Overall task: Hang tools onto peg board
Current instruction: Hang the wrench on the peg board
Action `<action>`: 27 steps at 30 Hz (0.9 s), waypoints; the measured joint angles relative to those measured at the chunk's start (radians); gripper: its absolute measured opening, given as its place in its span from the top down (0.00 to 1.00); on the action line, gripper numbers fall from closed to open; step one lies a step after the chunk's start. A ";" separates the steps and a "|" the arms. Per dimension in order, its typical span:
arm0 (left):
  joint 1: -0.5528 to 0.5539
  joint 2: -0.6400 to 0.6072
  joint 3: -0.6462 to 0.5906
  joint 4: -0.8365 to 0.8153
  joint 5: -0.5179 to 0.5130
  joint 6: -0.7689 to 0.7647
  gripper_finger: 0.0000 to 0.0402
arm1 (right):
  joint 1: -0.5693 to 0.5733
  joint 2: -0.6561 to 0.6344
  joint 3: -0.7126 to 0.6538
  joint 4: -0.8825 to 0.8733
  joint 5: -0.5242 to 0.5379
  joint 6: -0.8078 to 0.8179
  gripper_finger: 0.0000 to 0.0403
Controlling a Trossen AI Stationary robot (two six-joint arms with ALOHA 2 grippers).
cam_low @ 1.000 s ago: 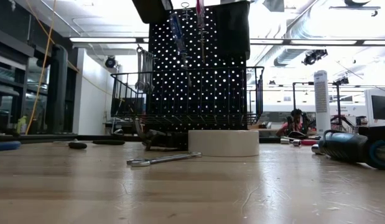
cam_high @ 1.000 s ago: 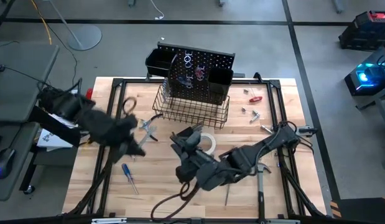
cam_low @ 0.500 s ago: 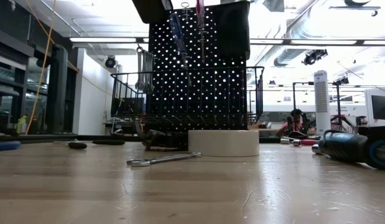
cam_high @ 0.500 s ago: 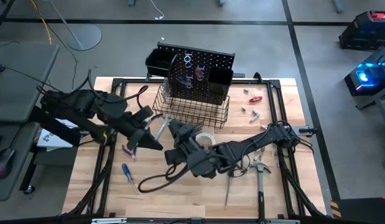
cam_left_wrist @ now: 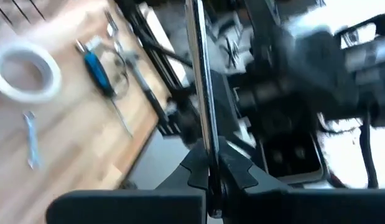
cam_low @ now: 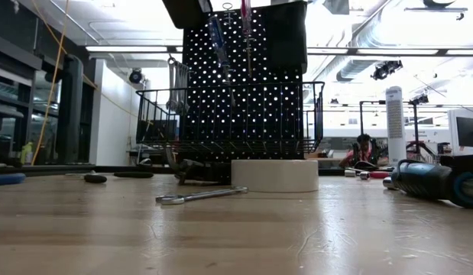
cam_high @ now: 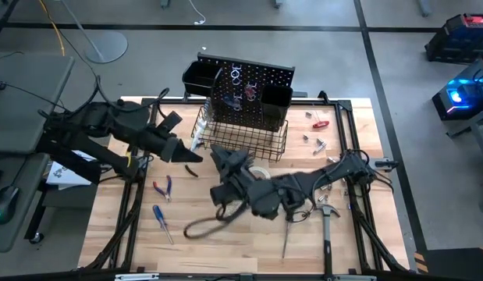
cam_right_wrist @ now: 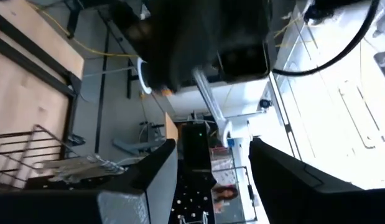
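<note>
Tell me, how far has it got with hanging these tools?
Partway. Some tools already hang on the peg board. The left end effector is shut on a wrench beside the wire basket. Pliers, a blue screwdriver, hammer and tape roll remain on the table.

Pale, scuffed wooden tabletop (cam_low: pixel 236 229) — matt black perforated peg board (cam_low: pixel 244 84), glossy metal wrench (cam_low: pixel 199 195).

Around your work table
You see a grey desk (cam_high: pixel 26 101) at one side, a blue-lit machine (cam_high: pixel 462 92) opposite, and a seated person (cam_low: pixel 362 149) behind.
</note>
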 joint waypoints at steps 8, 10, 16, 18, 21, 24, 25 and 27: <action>0.007 0.007 0.000 0.016 0.078 -0.011 1.00 | -0.054 -0.002 0.000 0.027 -0.059 -0.053 0.53; 0.015 0.005 0.000 0.017 0.085 -0.010 1.00 | -0.058 -0.002 0.000 0.045 -0.092 -0.059 0.53; 0.032 0.008 0.000 0.039 0.127 -0.010 1.00 | -0.083 -0.003 0.000 0.059 -0.151 -0.097 0.53; 0.036 0.008 0.000 0.047 0.132 -0.010 1.00 | -0.094 -0.003 0.000 0.059 -0.152 -0.096 0.53; 0.036 0.008 0.000 0.055 0.132 -0.010 1.00 | -0.110 -0.003 0.000 0.059 -0.161 -0.104 0.56; 0.036 0.008 0.000 0.055 0.137 -0.011 1.00 | -0.123 -0.003 0.000 0.057 -0.178 -0.102 0.62; 0.036 0.008 0.000 0.055 0.140 -0.010 1.00 | -0.127 -0.003 0.000 0.057 -0.190 -0.101 0.64; 0.036 0.012 0.000 0.055 0.143 -0.015 1.00 | -0.131 -0.003 -0.001 0.058 -0.205 -0.093 0.69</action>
